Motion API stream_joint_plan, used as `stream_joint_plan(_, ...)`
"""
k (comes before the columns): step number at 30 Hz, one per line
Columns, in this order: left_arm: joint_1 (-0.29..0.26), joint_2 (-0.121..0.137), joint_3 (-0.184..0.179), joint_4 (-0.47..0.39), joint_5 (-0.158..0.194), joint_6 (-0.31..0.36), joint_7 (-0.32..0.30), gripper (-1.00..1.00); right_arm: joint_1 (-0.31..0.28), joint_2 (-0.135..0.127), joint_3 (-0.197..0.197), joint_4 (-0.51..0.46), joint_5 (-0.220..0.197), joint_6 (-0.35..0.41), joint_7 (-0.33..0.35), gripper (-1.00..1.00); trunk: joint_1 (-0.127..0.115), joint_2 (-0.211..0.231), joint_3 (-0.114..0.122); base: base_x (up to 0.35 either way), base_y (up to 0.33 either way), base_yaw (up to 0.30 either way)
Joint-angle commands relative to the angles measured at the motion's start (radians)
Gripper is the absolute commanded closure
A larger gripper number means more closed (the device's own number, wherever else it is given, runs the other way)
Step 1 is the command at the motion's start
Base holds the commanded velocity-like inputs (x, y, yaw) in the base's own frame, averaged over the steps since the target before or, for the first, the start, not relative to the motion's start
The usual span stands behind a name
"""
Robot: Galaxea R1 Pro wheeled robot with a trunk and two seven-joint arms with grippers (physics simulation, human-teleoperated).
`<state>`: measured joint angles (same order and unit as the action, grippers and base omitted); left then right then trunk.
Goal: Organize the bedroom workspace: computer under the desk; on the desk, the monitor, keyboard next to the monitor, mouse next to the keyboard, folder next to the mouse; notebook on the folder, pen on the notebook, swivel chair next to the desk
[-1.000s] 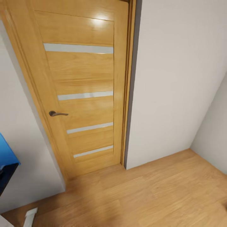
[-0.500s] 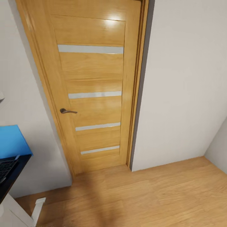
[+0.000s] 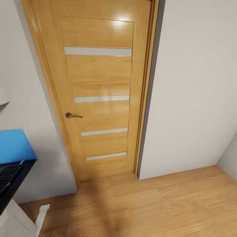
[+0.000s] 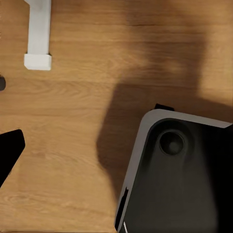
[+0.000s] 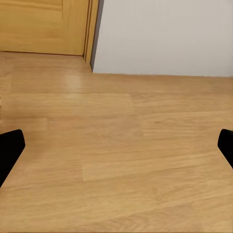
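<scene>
- Camera has panned since the earlier head frames: whole picture slides right, wooden door (image 3: 98, 92) now sits more central, more of the desk corner shows at the left edge. That's view motion, not the things moving.
- Head view: blue panel stands upright on the black desk (image 3: 19, 171) at its end by the wall; a corner of the keyboard (image 3: 7, 174) is just beside it, nearer the camera. White desk leg (image 3: 42, 212) stands on the wood floor (image 3: 158, 204). Door closed, lever handle (image 3: 73, 115) on its left side.
- Handling call on the folder: none yet, it isn't in view.
- Left wrist view: camera looks down at floor, white desk leg (image 4: 38, 34) and a dark rounded-corner part with grey rim (image 4: 179, 174), likely the robot's own base. One black fingertip (image 4: 10, 150) shows at the edge; nothing between the fingers, gap can't be judged.
- Right wrist view: right gripper (image 5: 116, 145) has both black tips at opposite picture edges, so jaws wide apart, empty, pointing at floor and door base.
</scene>
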<state>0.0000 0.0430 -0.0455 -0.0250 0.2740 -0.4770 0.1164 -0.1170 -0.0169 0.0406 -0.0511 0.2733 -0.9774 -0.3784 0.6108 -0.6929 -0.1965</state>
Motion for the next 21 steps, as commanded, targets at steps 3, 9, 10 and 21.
stream_joint_plan(3, 0.0, 0.0, -0.005, -0.001, 0.002, -0.002, 0.005, -1.0, -0.001, 0.0, 0.004, 0.0, 0.007, -0.001, -0.011, -1.0, 0.0, -0.001, -0.001, 0.016, -0.198, 0.244)
stream_joint_plan(9, 0.0, 0.0, -0.005, -0.001, 0.002, -0.002, 0.005, -1.0, -0.001, 0.0, 0.003, 0.0, 0.008, -0.005, -0.012, -1.0, 0.0, -0.001, -0.001, 0.138, -0.262, 0.272)
stream_joint_plan(10, 0.0, 0.0, -0.005, -0.001, 0.002, -0.002, 0.005, -1.0, 0.0, 0.0, 0.003, 0.0, 0.009, -0.005, -0.013, -1.0, 0.0, -0.001, -0.001, 0.205, -0.272, 0.282)
stream_joint_plan(21, 0.0, 0.0, -0.006, -0.001, 0.002, 0.0, 0.005, -1.0, 0.0, 0.0, 0.004, 0.0, 0.009, -0.006, -0.013, -1.0, 0.0, -0.001, -0.001, 0.069, -0.08, 0.284)
